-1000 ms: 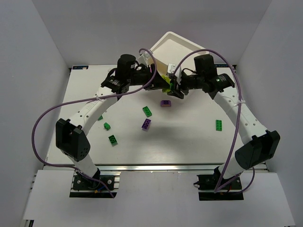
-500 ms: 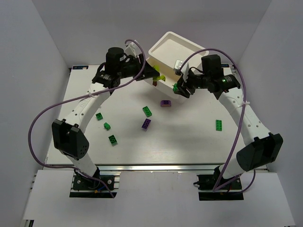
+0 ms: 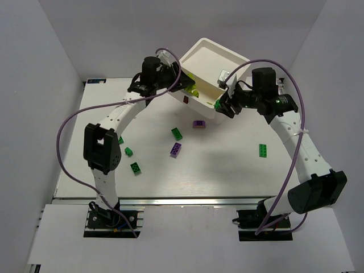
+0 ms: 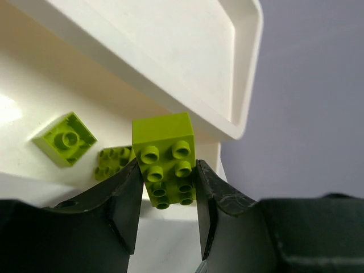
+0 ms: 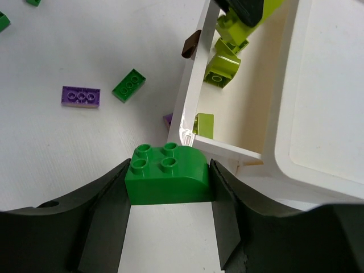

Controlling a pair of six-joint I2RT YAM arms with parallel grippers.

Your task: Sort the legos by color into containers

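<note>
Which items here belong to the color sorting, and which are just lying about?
Job: yellow-green brick, held left; dark green brick, held right; loose purple brick; loose green brick; white bins.
Not part of it: purple cables; table.

Stacked white square plastic bins (image 3: 211,57) stand far-centre on the white table (image 3: 227,176). Small yellow-green plastic bricks (image 4: 64,138) lie in the lower one. The left gripper (image 4: 168,173) holds a yellow-green studded brick (image 4: 165,151) over its left part, the right gripper (image 5: 169,190) a dark green round-topped brick (image 5: 168,170) at its near right corner. Before the bins lie two purple bricks (image 3: 198,124) and a green brick (image 3: 177,133); three small green bricks (image 3: 128,151) lie left, a flat green brick (image 3: 263,150) right.
</note>
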